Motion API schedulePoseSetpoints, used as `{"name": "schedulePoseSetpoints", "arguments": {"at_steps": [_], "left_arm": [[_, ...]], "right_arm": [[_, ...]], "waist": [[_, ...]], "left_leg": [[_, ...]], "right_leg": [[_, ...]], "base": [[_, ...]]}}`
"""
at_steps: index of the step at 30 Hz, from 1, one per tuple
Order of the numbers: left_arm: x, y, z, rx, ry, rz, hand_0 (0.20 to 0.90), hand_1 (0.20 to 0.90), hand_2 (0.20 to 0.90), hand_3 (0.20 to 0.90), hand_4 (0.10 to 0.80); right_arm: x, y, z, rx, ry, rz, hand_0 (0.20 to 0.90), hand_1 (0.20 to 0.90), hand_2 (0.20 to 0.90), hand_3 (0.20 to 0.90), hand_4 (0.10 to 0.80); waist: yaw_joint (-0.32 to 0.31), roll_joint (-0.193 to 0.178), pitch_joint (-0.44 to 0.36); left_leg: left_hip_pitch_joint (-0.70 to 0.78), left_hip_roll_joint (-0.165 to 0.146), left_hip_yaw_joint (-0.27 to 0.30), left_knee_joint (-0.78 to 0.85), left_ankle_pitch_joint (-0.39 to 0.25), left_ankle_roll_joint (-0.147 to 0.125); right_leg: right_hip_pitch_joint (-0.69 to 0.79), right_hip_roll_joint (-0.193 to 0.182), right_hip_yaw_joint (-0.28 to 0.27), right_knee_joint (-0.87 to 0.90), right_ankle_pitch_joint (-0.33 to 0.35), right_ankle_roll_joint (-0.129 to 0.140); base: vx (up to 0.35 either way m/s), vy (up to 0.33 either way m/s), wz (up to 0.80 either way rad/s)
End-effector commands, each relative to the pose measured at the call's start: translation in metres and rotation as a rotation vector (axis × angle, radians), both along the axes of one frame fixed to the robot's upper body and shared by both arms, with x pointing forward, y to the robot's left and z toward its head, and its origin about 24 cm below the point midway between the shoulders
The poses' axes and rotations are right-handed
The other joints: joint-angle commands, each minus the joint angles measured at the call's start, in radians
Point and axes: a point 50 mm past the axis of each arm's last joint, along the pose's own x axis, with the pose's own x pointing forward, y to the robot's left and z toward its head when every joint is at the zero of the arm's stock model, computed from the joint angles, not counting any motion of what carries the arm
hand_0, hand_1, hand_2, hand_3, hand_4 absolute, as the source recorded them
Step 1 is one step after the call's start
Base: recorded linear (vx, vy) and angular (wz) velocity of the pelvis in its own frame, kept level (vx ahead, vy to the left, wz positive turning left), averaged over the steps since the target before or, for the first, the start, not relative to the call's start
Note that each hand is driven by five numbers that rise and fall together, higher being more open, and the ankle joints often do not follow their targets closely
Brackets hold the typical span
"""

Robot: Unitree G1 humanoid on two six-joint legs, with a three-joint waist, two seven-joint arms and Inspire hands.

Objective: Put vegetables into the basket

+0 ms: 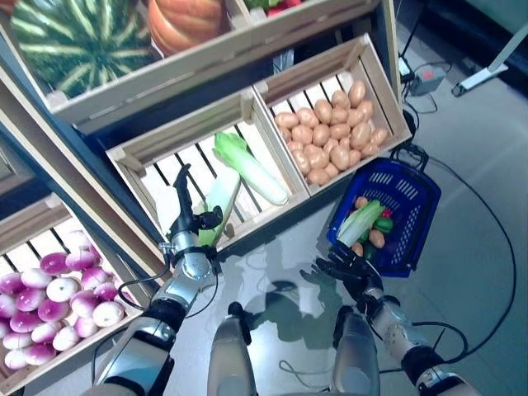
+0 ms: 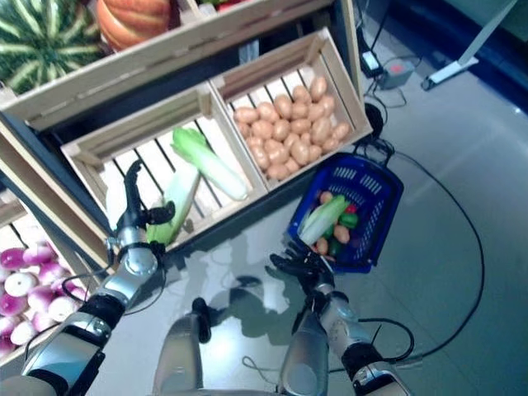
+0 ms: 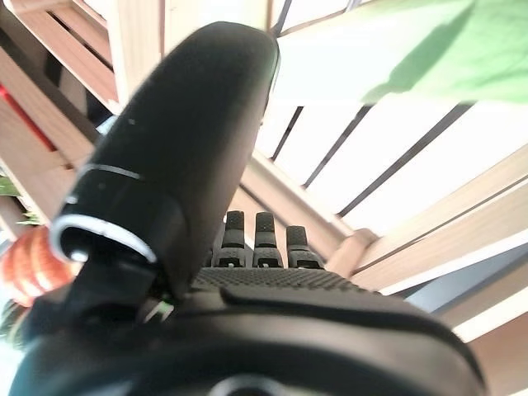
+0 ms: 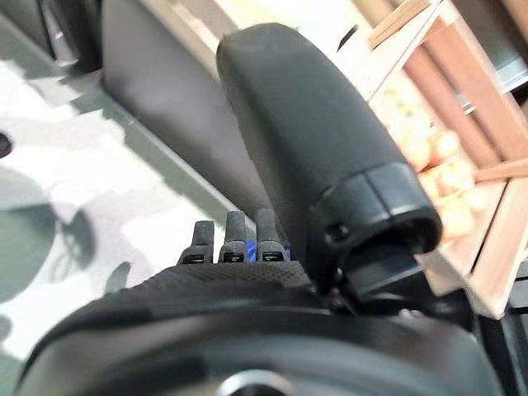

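Reaching my left hand (image 1: pixel 191 227) into the slatted crate (image 1: pixel 132 157), fingers straight and apart, thumb out; nothing gripped yet. It sits at the leafy end of the nearer cabbage (image 1: pixel 221 202), roughly 9 o'clock from the second cabbage (image 1: pixel 247 165), lined up, I judge, for a grasp along its length. My right hand (image 1: pixel 346 266) hangs splayed and empty at the blue basket (image 1: pixel 417 223)'s 7 o'clock rim, clear of the load. Basket already holds one cabbage and small vegetables. Potatoes (image 1: pixel 330 132) lie untouched at 12 o'clock.
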Motion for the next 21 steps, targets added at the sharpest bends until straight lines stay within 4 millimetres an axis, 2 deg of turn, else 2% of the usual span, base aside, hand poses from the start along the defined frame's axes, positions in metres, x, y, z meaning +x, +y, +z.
{"name": "schedulePoseSetpoints", "arguments": {"at_steps": [1, 5, 7, 8, 12, 18, 21], "left_arm": [[0.015, 0.021, 0.047, -0.031, -0.197, 0.064, 0.9, 0.9, 0.9, 0.9, 0.8], [0.018, 0.035, 0.053, -0.078, -0.184, 0.111, 0.9, 0.9, 0.9, 0.9, 0.8], [0.02, 0.048, 0.057, -0.084, -0.157, 0.144, 0.9, 0.9, 0.9, 0.9, 0.8], [0.02, 0.055, 0.058, -0.093, -0.138, 0.169, 0.9, 0.9, 0.9, 0.9, 0.8], [0.018, 0.08, 0.059, -0.093, -0.08, 0.268, 0.9, 0.9, 0.9, 0.9, 0.8], [0.018, 0.099, 0.063, -0.145, -0.01, 0.264, 0.9, 0.9, 0.9, 0.9, 0.8], [0.02, 0.109, 0.074, -0.128, 0.035, 0.265, 0.9, 0.9, 0.9, 0.9, 0.8]], "right_arm": [[0.014, -0.005, 0.026, 0.057, -0.138, -0.071, 0.9, 0.9, 0.9, 0.9, 0.8], [0.02, -0.011, 0.033, 0.036, -0.151, -0.077, 0.9, 0.9, 0.9, 0.9, 0.8], [0.023, -0.017, 0.037, 0.017, -0.157, -0.078, 0.9, 0.9, 0.9, 0.9, 0.8], [0.024, -0.02, 0.038, 0.011, -0.156, -0.08, 0.9, 0.9, 0.9, 0.9, 0.8], [0.03, -0.028, 0.045, -0.007, -0.156, -0.096, 0.9, 0.9, 0.9, 0.9, 0.8], [0.034, -0.041, 0.053, -0.038, -0.165, -0.111, 0.9, 0.9, 0.9, 0.9, 0.8], [0.039, -0.048, 0.062, -0.044, -0.186, -0.121, 0.9, 0.9, 0.9, 0.9, 0.8]], "waist": [[-0.013, -0.001, -0.032], [-0.023, -0.004, -0.02], [-0.031, -0.006, -0.015], [-0.034, -0.007, -0.01], [-0.045, -0.012, -0.004], [-0.058, -0.018, 0.013], [-0.067, -0.021, 0.026]], "left_leg": [[-0.035, 0.051, -0.033, 0.164, -0.182, -0.03], [-0.084, 0.055, -0.053, 0.233, -0.209, -0.035], [-0.11, 0.059, -0.06, 0.263, -0.218, -0.037], [-0.118, 0.063, -0.07, 0.302, -0.254, -0.046], [-0.163, 0.071, -0.084, 0.362, -0.274, -0.049], [-0.239, 0.085, -0.093, 0.458, -0.304, -0.048], [-0.307, 0.097, -0.103, 0.529, -0.322, -0.047]], "right_leg": [[-0.045, -0.004, 0.038, 0.166, -0.114, -0.07], [-0.102, 0.0, 0.059, 0.226, -0.135, -0.072], [-0.131, 0.0, 0.066, 0.253, -0.145, -0.073], [-0.142, 0.0, 0.075, 0.289, -0.178, -0.065], [-0.192, 0.003, 0.086, 0.34, -0.196, -0.066], [-0.269, 0.005, 0.096, 0.429, -0.226, -0.068], [-0.334, 0.005, 0.104, 0.497, -0.241, -0.069]], "base": [[-0.018, 0.068, -0.02], [-0.007, 0.057, -0.04], [0.018, 0.056, -0.01], [0.048, 0.041, -0.04], [0.004, 0.036, -0.1], [-0.028, 0.019, -0.05], [-0.065, 0.016, 0.01]]}}
